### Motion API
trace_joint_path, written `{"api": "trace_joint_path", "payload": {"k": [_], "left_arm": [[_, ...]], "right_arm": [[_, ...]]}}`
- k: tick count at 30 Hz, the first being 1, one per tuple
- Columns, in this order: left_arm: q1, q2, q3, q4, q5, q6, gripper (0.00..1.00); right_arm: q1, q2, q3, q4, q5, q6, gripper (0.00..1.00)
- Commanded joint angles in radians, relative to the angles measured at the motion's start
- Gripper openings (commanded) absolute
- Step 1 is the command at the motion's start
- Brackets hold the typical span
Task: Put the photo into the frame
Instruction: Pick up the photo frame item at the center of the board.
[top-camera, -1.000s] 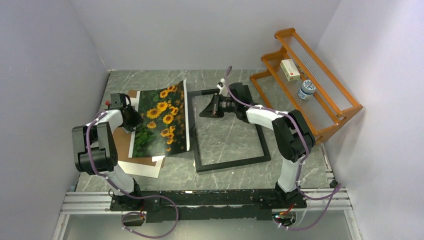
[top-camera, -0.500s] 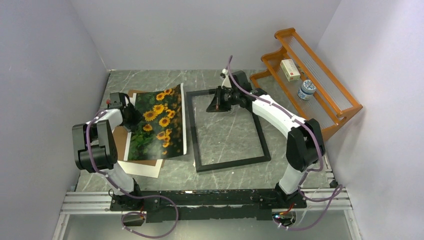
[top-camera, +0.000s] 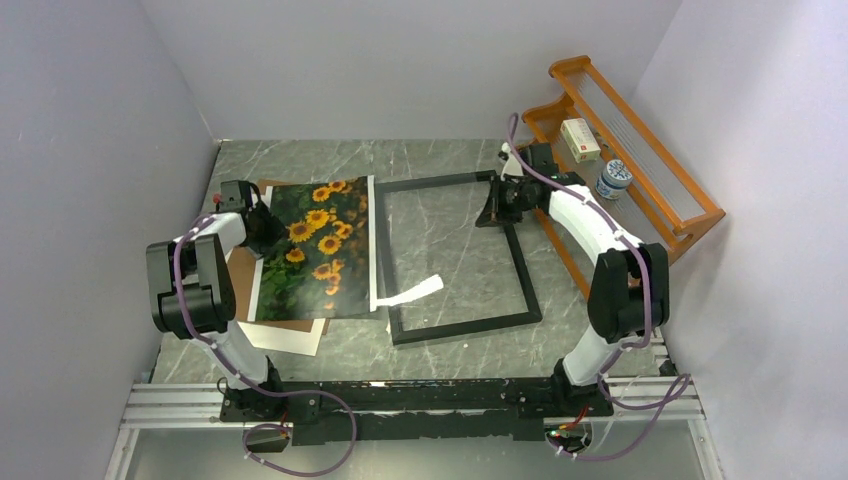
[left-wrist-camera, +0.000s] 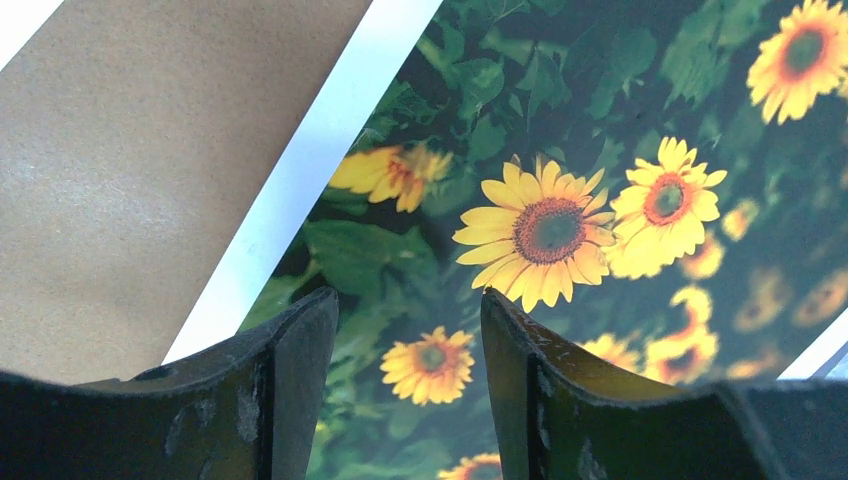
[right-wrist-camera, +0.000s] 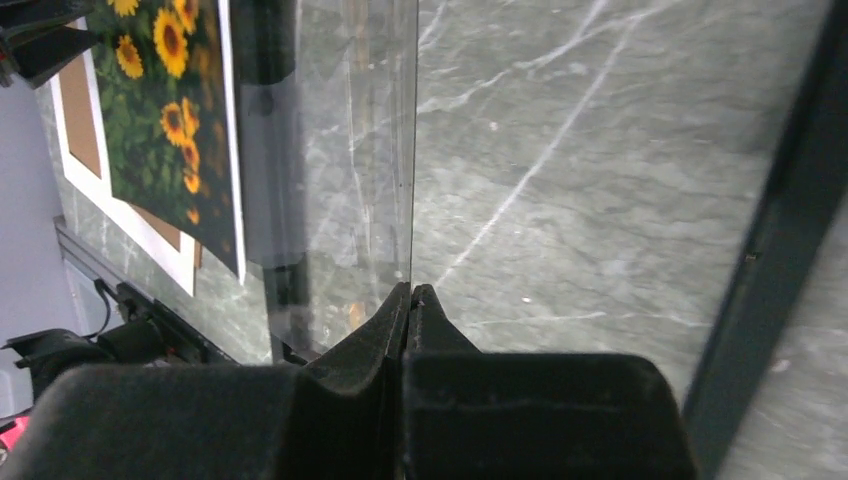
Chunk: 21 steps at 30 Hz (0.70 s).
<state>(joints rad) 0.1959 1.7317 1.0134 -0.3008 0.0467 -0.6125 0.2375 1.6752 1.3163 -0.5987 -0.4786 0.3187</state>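
The sunflower photo (top-camera: 315, 250) lies flat on the left, on a brown board (top-camera: 243, 282), with its right edge beside the black frame (top-camera: 455, 328). My left gripper (top-camera: 262, 226) hangs open over the photo's left edge (left-wrist-camera: 560, 200), and nothing sits between its fingers (left-wrist-camera: 408, 300). My right gripper (top-camera: 493, 208) is at the frame's far right corner, shut (right-wrist-camera: 410, 290) on the edge of the clear pane (right-wrist-camera: 340, 150). The pane is tilted up off the frame's bar (right-wrist-camera: 790, 200). A bright glare streak (top-camera: 415, 290) shows on it.
An orange wooden rack (top-camera: 655, 225) stands at the right wall, holding a white box (top-camera: 580, 140) and a blue-and-white jar (top-camera: 613, 180). A white mat (top-camera: 290, 338) pokes out under the brown board. Walls close in the left, back and right sides.
My right gripper moved from the frame's far left to its far right corner. The photo's raised right edge sank until it lies flat. The left jaws widened slightly.
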Motion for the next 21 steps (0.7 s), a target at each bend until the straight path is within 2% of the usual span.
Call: {"api": "trace_joint_path", "payload": {"k": [1,11,16,21], "left_arm": [[0.003,0.046,-0.002,-0.068,-0.012,0.026,0.62],[-0.049,-0.097,-0.055,0.021,0.214,0.006,0.64],[-0.184,-0.142,-0.051,0.045,0.270,-0.022,0.64],[-0.325,-0.148,-0.038,0.054,0.285,-0.036,0.65]], "right_arm": [[-0.055,-0.021,0.021,-0.029,-0.075,-0.154,0.00],[-0.098,0.002,-0.027,0.039,-0.069,-0.205,0.00],[-0.118,-0.012,-0.017,0.025,-0.018,-0.217,0.00],[-0.125,-0.106,-0.019,0.035,-0.025,-0.184,0.00]]}}
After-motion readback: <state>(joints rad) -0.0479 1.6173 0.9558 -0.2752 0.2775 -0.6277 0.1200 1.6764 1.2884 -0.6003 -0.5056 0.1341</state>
